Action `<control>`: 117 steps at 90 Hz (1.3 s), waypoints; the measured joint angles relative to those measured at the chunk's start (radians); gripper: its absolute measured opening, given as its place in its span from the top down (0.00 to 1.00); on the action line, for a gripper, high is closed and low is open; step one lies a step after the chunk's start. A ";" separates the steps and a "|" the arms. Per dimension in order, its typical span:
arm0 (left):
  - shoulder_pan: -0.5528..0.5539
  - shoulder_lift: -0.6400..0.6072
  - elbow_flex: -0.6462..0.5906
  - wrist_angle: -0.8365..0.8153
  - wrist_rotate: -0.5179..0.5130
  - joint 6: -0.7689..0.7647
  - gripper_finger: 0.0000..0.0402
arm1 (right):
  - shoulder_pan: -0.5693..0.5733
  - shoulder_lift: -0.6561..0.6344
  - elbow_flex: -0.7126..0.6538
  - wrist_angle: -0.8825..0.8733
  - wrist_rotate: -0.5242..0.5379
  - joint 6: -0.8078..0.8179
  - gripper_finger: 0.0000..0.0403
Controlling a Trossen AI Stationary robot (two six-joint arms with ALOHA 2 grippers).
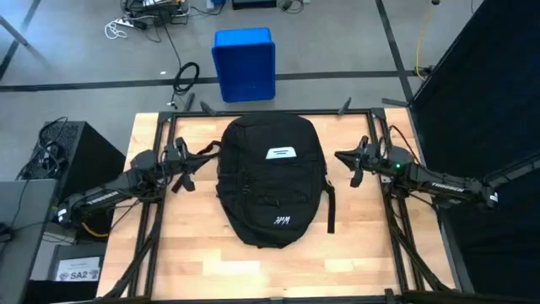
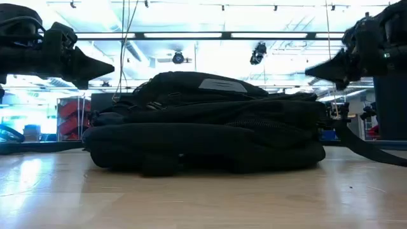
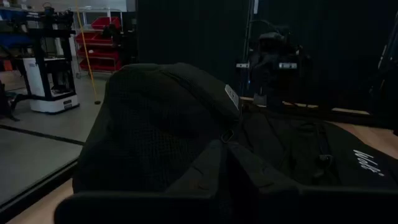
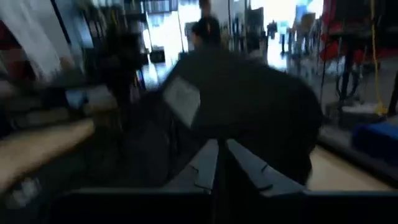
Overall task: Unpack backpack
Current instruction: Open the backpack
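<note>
Jaws: both pairs look pressed together with nothing between them; each wrist view shows its two dark fingers meeting in a narrow wedge, and neither touches the bag.

High view: the large rounded black fabric backpack (image 1: 272,179) lies flat in the middle of the pale wooden table (image 1: 202,262), white rectangular label up and small white logo print toward the near edge. The left gripper (image 1: 179,154) sits just beside the pack's left flank, close to a loose strap; the right gripper (image 1: 360,157) is near the opposite flank, apart from it. The two look set to approach the bag from both sides, I'd say. A blue plastic box (image 1: 245,63) stands on the floor beyond the table, well apart.

Low view: the backpack (image 2: 206,124) rests closed and slumped on the tabletop, no lining showing. Both arms hang above table level at either edge of the picture, pointing inward at the bag.

Left wrist view: the left gripper (image 3: 222,155) aims at the pack's rounded top end (image 3: 161,124); the other arm shows farther off.

Right wrist view: the right gripper (image 4: 221,155) faces the backpack (image 4: 249,106), label side visible; the picture is smeared, so finer detail is lost.

Stage: unpacking seems not yet begun; the zip is likely the first target.
</note>
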 joint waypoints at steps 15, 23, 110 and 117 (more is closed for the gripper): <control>0.000 0.000 0.000 0.000 0.000 0.000 1.00 | 0.000 0.000 0.000 0.230 0.001 0.164 1.00; 0.000 0.000 0.000 0.000 0.000 0.000 1.00 | 0.004 0.007 0.004 0.324 -0.014 0.175 0.99; 0.000 0.000 0.000 0.000 0.000 0.000 1.00 | 0.563 1.388 0.914 0.338 0.127 -0.221 0.97; 0.000 0.000 0.000 0.000 0.000 0.000 1.00 | 0.542 1.458 0.966 0.339 0.099 -0.200 0.95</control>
